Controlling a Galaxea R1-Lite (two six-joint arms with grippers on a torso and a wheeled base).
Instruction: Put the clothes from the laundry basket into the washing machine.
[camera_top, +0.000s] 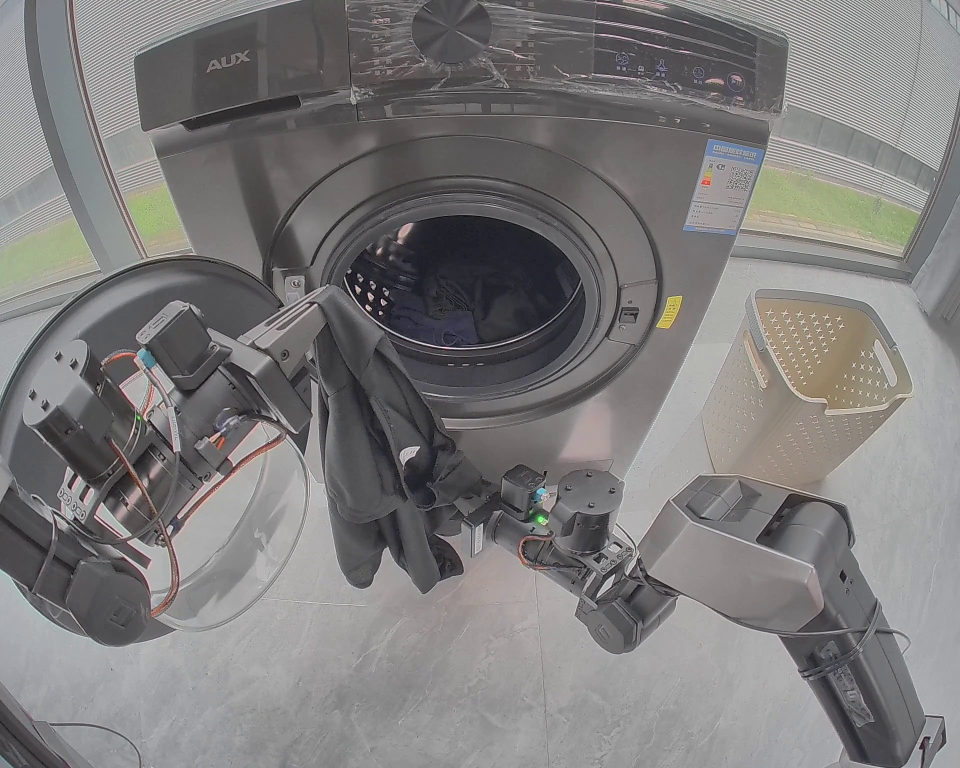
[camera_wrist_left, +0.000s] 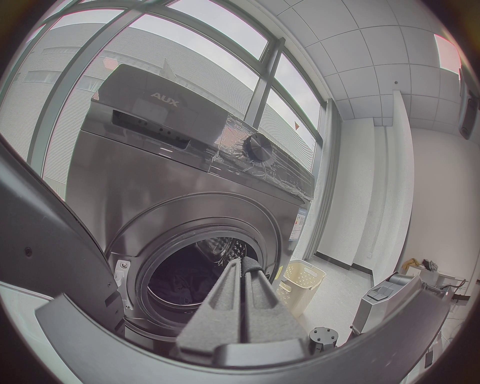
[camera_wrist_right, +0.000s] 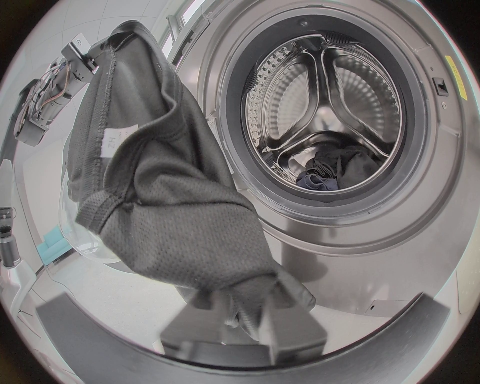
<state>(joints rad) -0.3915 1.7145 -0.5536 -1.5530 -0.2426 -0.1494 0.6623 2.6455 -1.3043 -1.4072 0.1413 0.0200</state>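
Observation:
A dark grey garment (camera_top: 385, 440) hangs in front of the open washing machine (camera_top: 480, 180), stretched between both grippers. My left gripper (camera_top: 320, 300) is shut on its top edge, left of the drum opening; its fingers (camera_wrist_left: 245, 300) press together on a bit of dark cloth. My right gripper (camera_top: 462, 500) is closing on the garment's lower part (camera_wrist_right: 165, 210), low before the machine's front. Dark clothes (camera_wrist_right: 335, 167) lie at the bottom of the drum (camera_top: 470, 285). The cream laundry basket (camera_top: 810, 385) stands on the floor right of the machine and looks empty.
The round machine door (camera_top: 150, 440) stands swung open at the left, behind my left arm. Grey tiled floor spreads in front. Large windows run behind the machine. A white wall and some clutter lie farther right in the left wrist view.

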